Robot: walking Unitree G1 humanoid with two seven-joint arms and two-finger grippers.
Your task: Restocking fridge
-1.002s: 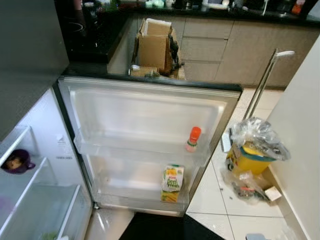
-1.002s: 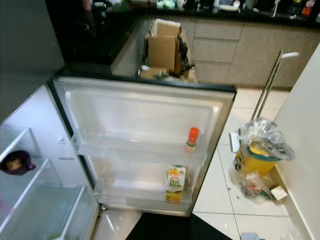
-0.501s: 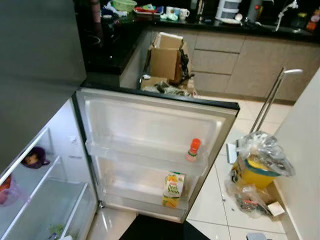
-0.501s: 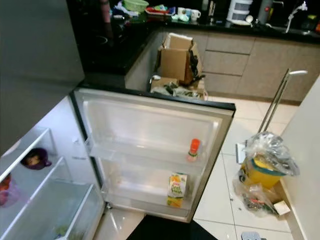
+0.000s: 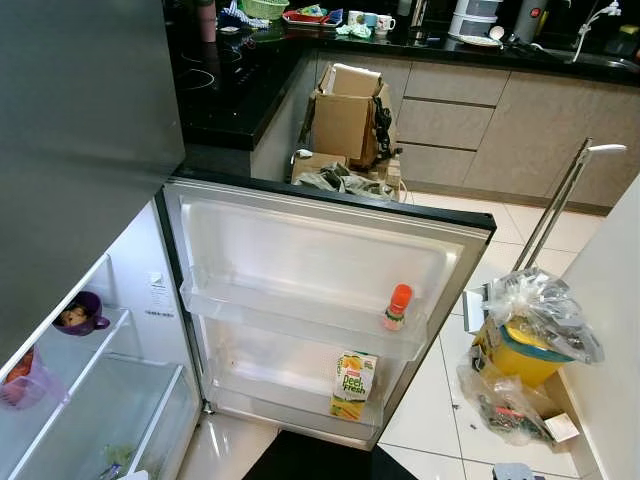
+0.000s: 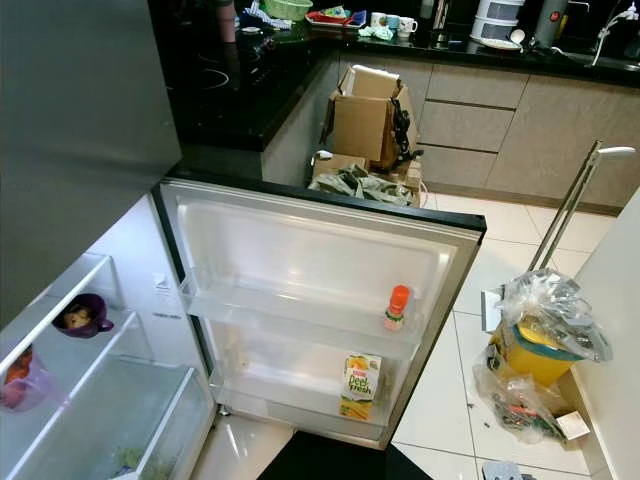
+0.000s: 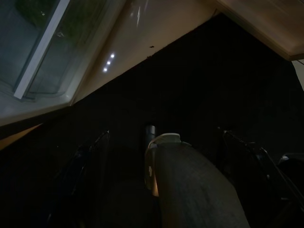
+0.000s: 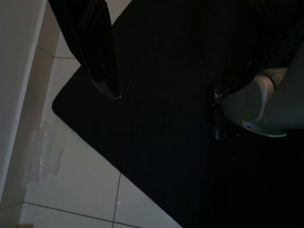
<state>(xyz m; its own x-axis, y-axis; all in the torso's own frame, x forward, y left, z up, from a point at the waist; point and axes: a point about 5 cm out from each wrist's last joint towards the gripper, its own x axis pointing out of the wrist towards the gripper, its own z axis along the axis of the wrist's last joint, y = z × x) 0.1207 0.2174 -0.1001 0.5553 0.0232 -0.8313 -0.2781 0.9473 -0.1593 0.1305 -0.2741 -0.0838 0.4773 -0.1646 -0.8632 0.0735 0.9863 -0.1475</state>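
Right wrist view shows you the right gripper (image 8: 164, 95) spread wide, empty, over the black robot base (image 8: 166, 156); left gripper's (image 7: 161, 137) state you cannot tell.

The fridge door (image 5: 320, 250) is standing open, holding an orange-capped bottle (image 5: 397, 306) on its upper shelf and a juice carton (image 5: 350, 385) below, while a purple cup (image 5: 80, 313) is sitting inside.

Both end effectors (image 8: 164, 95) down, open.
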